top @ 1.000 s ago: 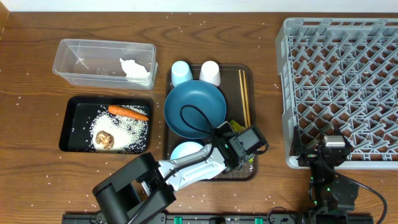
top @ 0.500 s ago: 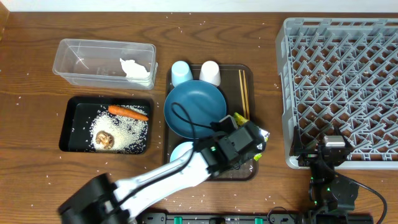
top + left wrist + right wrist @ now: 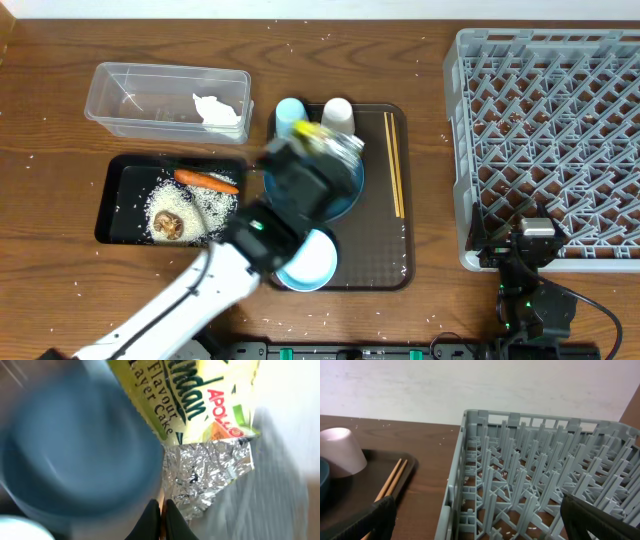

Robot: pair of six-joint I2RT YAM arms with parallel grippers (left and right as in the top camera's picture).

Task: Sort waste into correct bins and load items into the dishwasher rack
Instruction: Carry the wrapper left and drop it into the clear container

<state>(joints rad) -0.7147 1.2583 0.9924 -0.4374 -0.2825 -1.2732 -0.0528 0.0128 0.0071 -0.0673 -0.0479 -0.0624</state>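
Where two cups (image 3: 288,111) (image 3: 338,111) stand, one wrapper (image 3: 192,395).

Wrapper print
On the yellow-green snack wrapper (image 3: 200,400) you can read "ndan Flavour ayer Cake" in dark green (edges cut off) and red "APOLLO".

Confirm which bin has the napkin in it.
The clear plastic tub, farther from the robot: the crumpled white napkin lies at its right end. The black tray in front of it holds the carrot, rice and a brown lump instead.
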